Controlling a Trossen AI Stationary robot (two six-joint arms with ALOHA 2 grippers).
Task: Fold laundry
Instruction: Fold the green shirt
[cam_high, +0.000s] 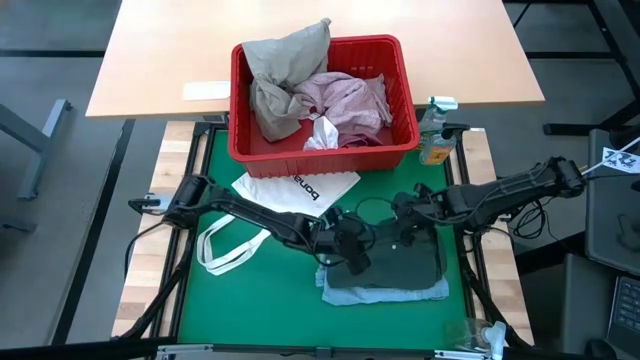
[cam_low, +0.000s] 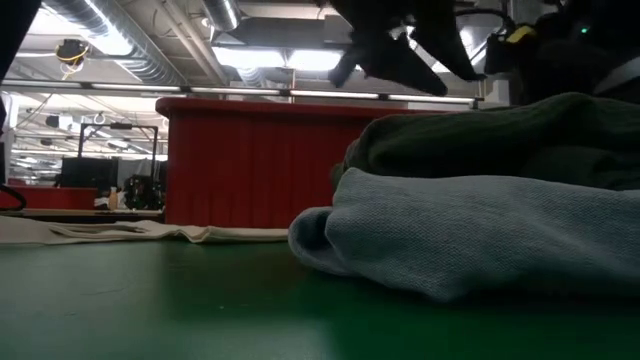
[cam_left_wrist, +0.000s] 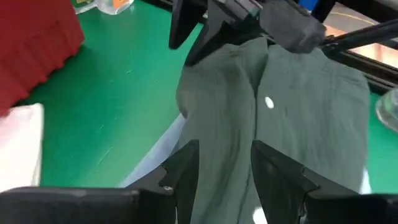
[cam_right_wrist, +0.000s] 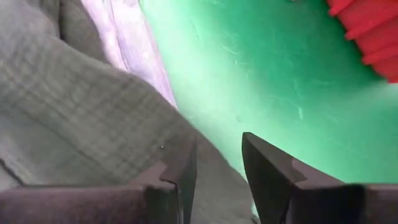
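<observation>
Hovering with fingers parted and holding nothing, the left gripper and right gripper hang over the dark grey-green garment lying directly beneath them on the light blue garment, probably to smooth its fold; beyond them the red basket holds unfolded laundry.

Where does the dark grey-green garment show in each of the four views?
High: dark grey-green garment right of centre, atop the light blue garment.
Low: right, above the blue one.
Left wrist: centre, ahead of the fingers.
Right wrist: left half.
Shared landmark: red basket, except in the right wrist view, where only a red corner shows.
</observation>
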